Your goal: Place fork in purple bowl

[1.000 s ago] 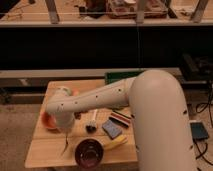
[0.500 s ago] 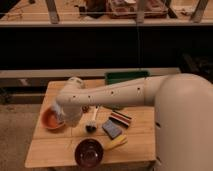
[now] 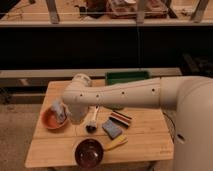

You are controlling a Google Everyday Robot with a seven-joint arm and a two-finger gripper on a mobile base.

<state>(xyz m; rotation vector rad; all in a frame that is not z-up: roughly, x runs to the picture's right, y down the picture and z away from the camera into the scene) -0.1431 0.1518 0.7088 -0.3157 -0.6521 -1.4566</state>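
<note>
The purple bowl (image 3: 89,152) stands near the table's front edge, dark and glossy inside. I cannot make out the fork; nothing slim and silvery shows on the table or in the bowl. My gripper (image 3: 76,118) hangs down from the white arm's wrist (image 3: 76,95) over the left part of the table, between the orange-red bowl (image 3: 51,119) and the white-handled brush (image 3: 92,120). It is behind and to the left of the purple bowl. Anything it may hold is hidden.
The orange-red bowl holds a pale blue-grey thing. A blue block (image 3: 112,129), a yellow item (image 3: 116,143) and a dark striped packet (image 3: 121,118) lie right of the brush. A green tray (image 3: 127,77) stands at the table's back edge. The wooden table (image 3: 150,145) has floor around it.
The gripper has lifted from low near the purple bowl's left side, moving back and slightly right. The wrist has swung toward the table's middle. The bowls have not moved.
</note>
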